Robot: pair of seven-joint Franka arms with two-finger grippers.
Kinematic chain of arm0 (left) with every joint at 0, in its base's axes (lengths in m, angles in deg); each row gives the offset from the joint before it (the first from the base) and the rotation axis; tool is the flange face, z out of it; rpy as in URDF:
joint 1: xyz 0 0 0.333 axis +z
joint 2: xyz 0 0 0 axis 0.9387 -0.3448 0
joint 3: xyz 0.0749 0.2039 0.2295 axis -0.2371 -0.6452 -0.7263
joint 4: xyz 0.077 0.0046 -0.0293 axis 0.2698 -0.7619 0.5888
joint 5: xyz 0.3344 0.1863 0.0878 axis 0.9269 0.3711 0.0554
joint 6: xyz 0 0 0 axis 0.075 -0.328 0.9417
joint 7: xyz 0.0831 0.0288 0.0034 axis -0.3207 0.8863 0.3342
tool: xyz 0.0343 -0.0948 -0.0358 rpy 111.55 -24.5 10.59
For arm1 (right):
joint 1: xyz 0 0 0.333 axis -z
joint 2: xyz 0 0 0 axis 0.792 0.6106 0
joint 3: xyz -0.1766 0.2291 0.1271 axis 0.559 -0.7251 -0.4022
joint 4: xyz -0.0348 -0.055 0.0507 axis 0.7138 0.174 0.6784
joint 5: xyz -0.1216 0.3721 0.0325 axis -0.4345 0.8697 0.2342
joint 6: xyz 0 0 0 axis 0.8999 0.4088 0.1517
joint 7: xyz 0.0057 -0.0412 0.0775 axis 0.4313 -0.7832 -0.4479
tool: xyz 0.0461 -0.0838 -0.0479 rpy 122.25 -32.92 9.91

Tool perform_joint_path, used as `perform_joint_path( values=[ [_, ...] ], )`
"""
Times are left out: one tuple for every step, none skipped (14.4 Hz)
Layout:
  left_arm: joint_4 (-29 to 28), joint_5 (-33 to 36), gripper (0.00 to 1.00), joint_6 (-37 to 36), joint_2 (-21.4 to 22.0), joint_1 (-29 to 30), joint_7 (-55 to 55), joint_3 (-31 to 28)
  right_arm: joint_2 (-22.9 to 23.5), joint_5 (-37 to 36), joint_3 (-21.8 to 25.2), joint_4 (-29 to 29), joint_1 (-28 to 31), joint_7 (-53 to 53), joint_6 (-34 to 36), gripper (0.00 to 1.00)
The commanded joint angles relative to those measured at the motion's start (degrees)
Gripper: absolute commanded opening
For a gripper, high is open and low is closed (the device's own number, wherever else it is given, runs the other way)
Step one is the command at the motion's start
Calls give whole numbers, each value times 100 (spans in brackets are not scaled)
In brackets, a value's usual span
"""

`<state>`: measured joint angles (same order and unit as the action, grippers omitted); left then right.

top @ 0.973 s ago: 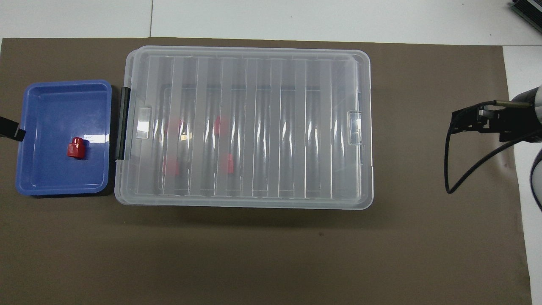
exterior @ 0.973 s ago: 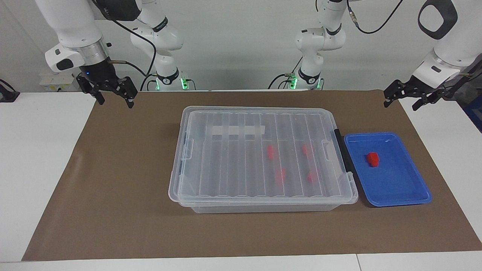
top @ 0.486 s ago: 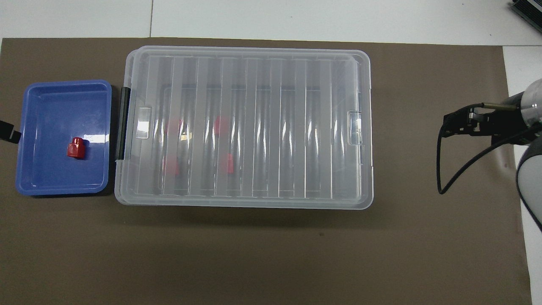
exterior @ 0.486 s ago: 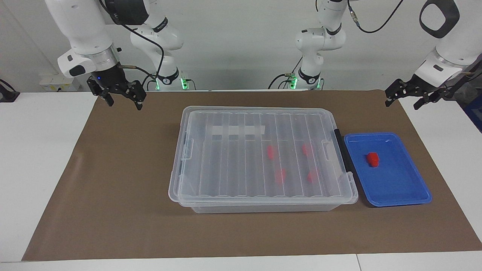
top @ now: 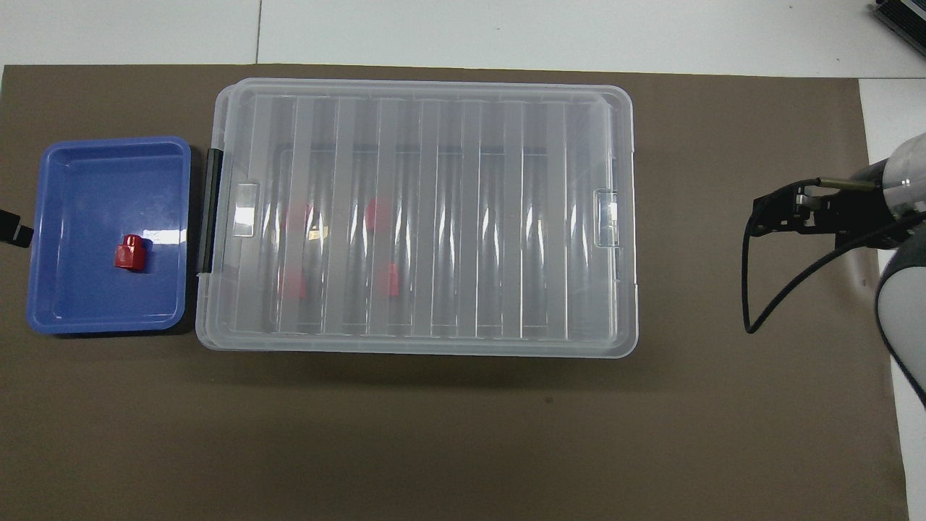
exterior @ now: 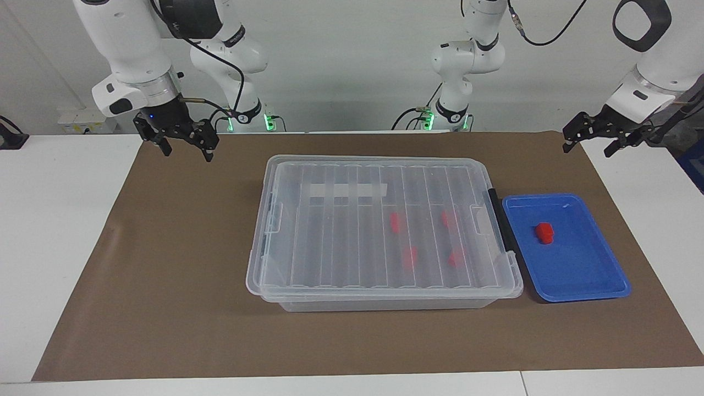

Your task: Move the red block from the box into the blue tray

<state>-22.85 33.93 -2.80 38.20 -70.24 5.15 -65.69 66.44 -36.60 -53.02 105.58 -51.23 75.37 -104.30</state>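
The clear box stands in the middle of the brown mat with its ribbed lid shut; it also shows in the overhead view. Several red blocks lie inside it, blurred through the lid. One more red block lies in the blue tray, which sits beside the box's black latch at the left arm's end. My right gripper hangs open and empty over the mat at the right arm's end. My left gripper is open and empty over the mat's edge beside the tray.
The brown mat covers most of the white table. A black cable loops down from the right wrist. Both arm bases stand at the robots' edge of the table.
My right gripper has moved toward the box's end. My left gripper has drawn a little away from the tray. The box, tray and blocks have not moved.
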Motion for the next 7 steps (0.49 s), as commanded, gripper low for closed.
perform_joint_path(
  values=[
    [-166,-27,100,-4,145,-2,15,-27,-129,53,-16,132,71,-310,36,100],
    [-166,-27,100,-4,145,-2,15,-27,-130,62,-16,132,71,-311,27,100],
    [-166,-27,100,-4,145,-2,15,-27,-130,71,-16,132,62,-311,27,100],
    [-166,-27,100,-12,145,-2,15,-27,-130,71,-16,132,62,-311,27,100],
    [-166,-27,100,-12,145,-2,15,-27,-130,80,-16,132,62,-311,18,100],
    [-166,-27,100,-12,145,-2,15,-27,-130,80,-16,132,62,-311,1,100],
    [-166,-27,100,-4,145,-2,15,-27,-130,80,-16,140,62,-311,-8,100]
  ],
)
